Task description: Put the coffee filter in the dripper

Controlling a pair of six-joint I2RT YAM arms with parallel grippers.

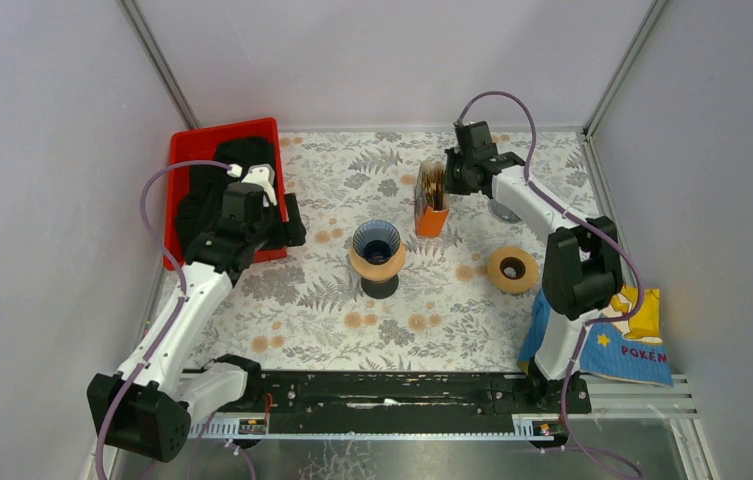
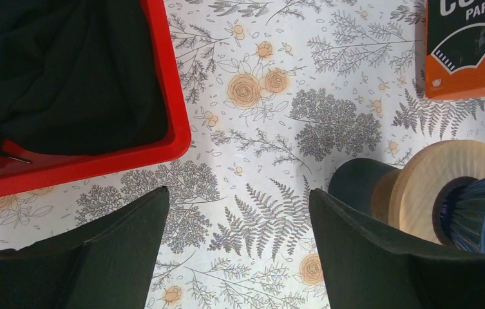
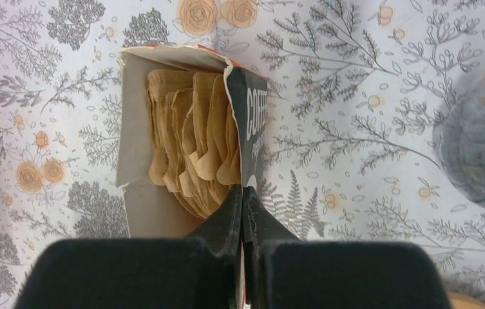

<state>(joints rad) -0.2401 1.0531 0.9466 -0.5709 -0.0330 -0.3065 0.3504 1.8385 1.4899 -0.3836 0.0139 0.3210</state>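
Progress: you're sitting right at the first step, the pick. Nothing is lying in the blue ribbed cone dripper (image 1: 378, 243) yet; it's looking empty from the top view.
Filters: the brown paper coffee filters (image 3: 188, 148) are standing packed in the open orange-and-black cardboard filter box (image 3: 256, 122). It's sitting near the dripper, a bit farther back and to the right, on the floral-print table (image 1: 332, 320).
Right gripper: your right gripper (image 3: 245, 196) is reaching into the box mouth with the jaws pressed together, right where the box's dark side wall is meeting the outermost filter.
Left gripper: your left gripper (image 2: 238, 193) is hovering with the jaws wide apart, holding nothing, between the red plastic bin (image 2: 175, 129) and the dripper.
Left to do: pretty much everything. You're looking at pulling one filter free, carrying it over and seating it in the cone.
Hard to tell: the fingers are covering the contact spot, so I can't tell whether you're pinching a filter, the box wall or nothing at all.
Cut off: the left wrist view is clipping the dripper at its right edge. The right wrist view is clipping a grey ribbed round thing (image 3: 478, 154), and I can't tell what that is.
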